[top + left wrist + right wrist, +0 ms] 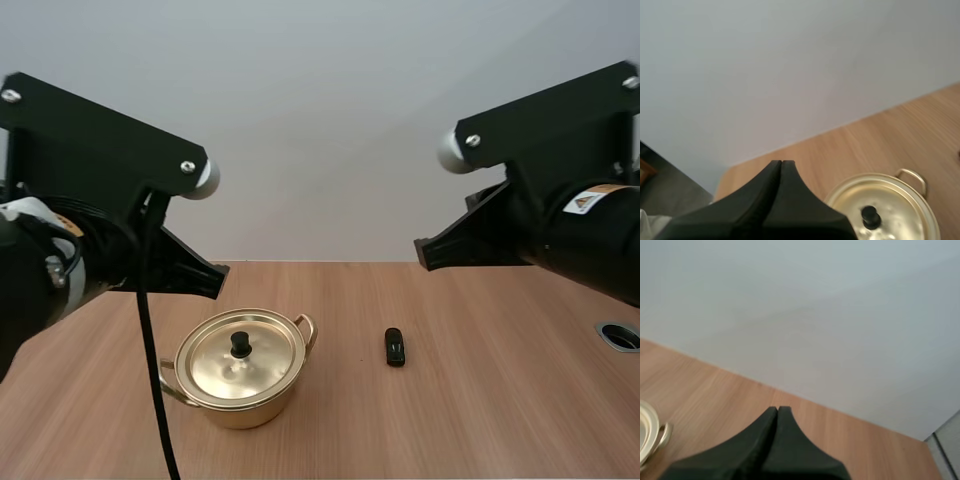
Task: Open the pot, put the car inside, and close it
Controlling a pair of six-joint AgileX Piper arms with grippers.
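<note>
Hanging ready, each closed on nothing, left hand (781, 162) and right hand (777, 409) face a lidded golden metal pot (240, 365) and small black car (396, 346).

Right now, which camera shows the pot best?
The high view: the whole pot, lid on, both handles clear. The left wrist view has most of the lid and one handle beyond the shut left gripper. The right wrist view catches just its rim and a handle.
</note>
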